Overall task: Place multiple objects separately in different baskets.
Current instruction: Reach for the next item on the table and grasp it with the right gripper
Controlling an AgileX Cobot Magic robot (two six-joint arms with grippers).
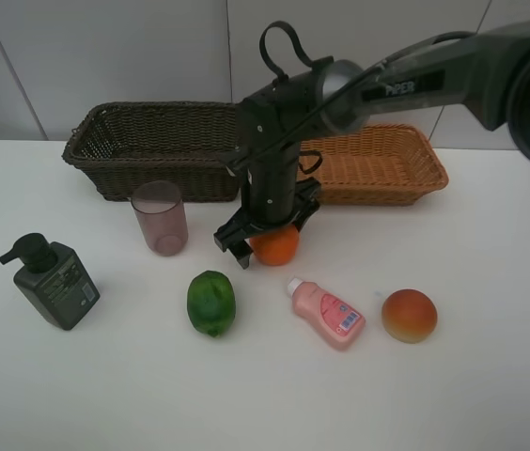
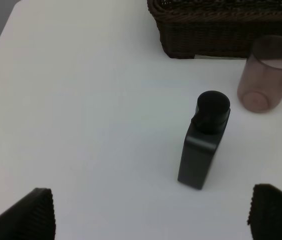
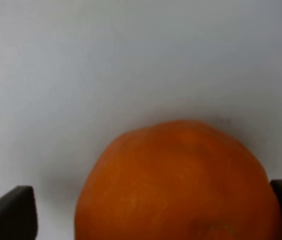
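Observation:
My right gripper (image 1: 263, 232) hangs low over the orange (image 1: 279, 247), open, one finger on each side of it. The wrist view shows the orange (image 3: 176, 185) filling the gap between the fingertips (image 3: 10, 212). My left gripper (image 2: 153, 215) is open in front of the dark green pump bottle (image 2: 203, 145), holding nothing; it is outside the high view. On the table stand the pump bottle (image 1: 54, 282) and mauve cup (image 1: 160, 218); the green fruit (image 1: 210, 303), pink bottle (image 1: 326, 313) and red-yellow fruit (image 1: 409, 315) lie nearer the front. The dark basket (image 1: 105, 174) and tan basket (image 1: 387, 194) sit behind.
The mauve cup (image 2: 268, 75) stands just in front of the dark basket's wall (image 2: 216, 37). A white wall rises behind both baskets. My right arm reaches in from the upper right, across the tan basket.

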